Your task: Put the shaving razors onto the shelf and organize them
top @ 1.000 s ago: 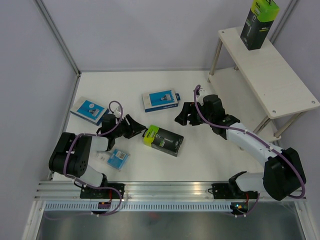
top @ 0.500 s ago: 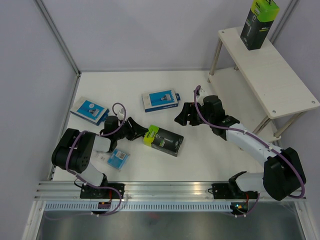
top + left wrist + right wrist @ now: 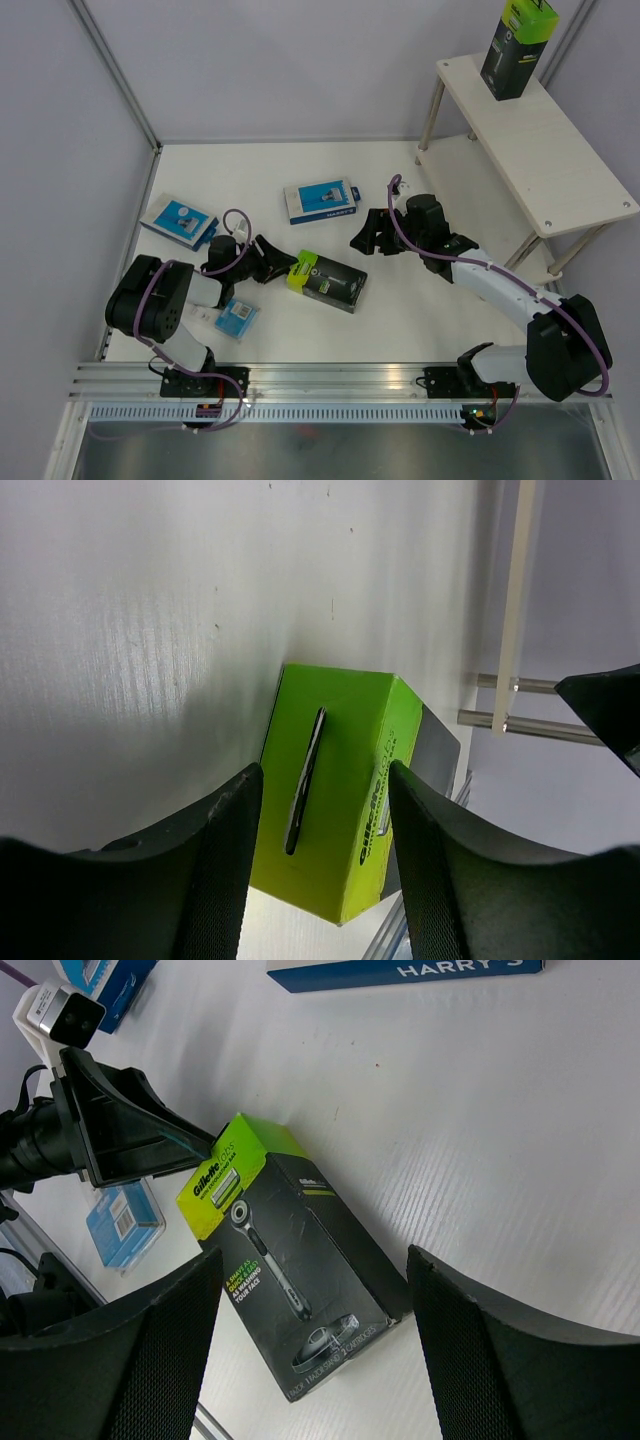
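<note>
One black shaving razor box with a lime-green top [image 3: 326, 280] lies flat mid-table. My left gripper [image 3: 272, 262] is open right at its green end [image 3: 335, 790], with a gap to each finger [image 3: 225, 860]. My right gripper [image 3: 368, 232] hovers open just beyond the box's far side, and the wrist view looks down on the box [image 3: 285, 1260]. A second black-and-green box [image 3: 517, 45] stands on the shelf's top board [image 3: 560, 150]. Two blue-and-white boxes [image 3: 321, 201] [image 3: 179, 220] and a small blister pack [image 3: 235, 317] lie on the table.
The shelf's lower board [image 3: 470, 165] and thin metal legs [image 3: 432, 110] stand at the right rear. Grey walls close in the left and back. A metal rail [image 3: 330, 380] runs along the near edge by the arm bases.
My left gripper has edged a little closer to the green end of the lying box. The right arm and all the packs stay where they were.
</note>
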You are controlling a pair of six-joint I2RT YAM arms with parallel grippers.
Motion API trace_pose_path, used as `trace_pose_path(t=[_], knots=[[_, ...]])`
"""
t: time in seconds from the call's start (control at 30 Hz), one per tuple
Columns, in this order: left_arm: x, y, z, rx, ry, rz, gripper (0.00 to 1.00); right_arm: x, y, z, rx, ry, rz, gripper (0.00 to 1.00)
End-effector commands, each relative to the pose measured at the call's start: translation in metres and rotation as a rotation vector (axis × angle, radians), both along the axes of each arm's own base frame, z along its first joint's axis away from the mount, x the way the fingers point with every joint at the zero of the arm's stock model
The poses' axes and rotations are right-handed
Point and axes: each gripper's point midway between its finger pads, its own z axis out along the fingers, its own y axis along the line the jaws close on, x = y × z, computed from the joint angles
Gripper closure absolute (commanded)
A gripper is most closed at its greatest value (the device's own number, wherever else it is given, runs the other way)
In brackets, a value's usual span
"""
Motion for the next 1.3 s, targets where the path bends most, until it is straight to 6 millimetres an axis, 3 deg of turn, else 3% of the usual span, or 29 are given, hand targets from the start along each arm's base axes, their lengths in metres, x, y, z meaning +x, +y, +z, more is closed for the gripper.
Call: trace_pose_path(t=[0.0, 0.33, 0.63, 0.9, 1.1, 1.27], knots=[[0.005, -0.005, 0.015, -0.039, -0.044, -0.009, 0.4, 0.002, 0.002, 0.015, 0.033, -0.048, 0.001, 0.2], [0.016, 0.0, 0.022, -0.028, -0.052, 0.03, 0.42, 0.001, 0.002, 0.009, 0.029, -0.026, -0.005, 0.2], [0.014, 0.008, 0.012, -0.048, 0.018, 0.124, 0.5, 0.0, 0.004, 0.009, 0.036, -0.02, 0.0, 0.2], [0.01, 0.006, -0.002, -0.055, 0.05, 0.107, 0.59, 0.001, 0.005, 0.008, 0.042, -0.01, -0.002, 0.21], [0.003, 0.004, -0.007, -0.047, 0.036, 0.072, 0.6, 0.003, 0.006, 0.006, 0.042, -0.006, -0.001, 0.21], [0.001, -0.001, -0.001, -0.079, -0.002, 0.04, 0.65, 0.003, 0.01, 0.001, 0.043, 0.012, 0.003, 0.21]])
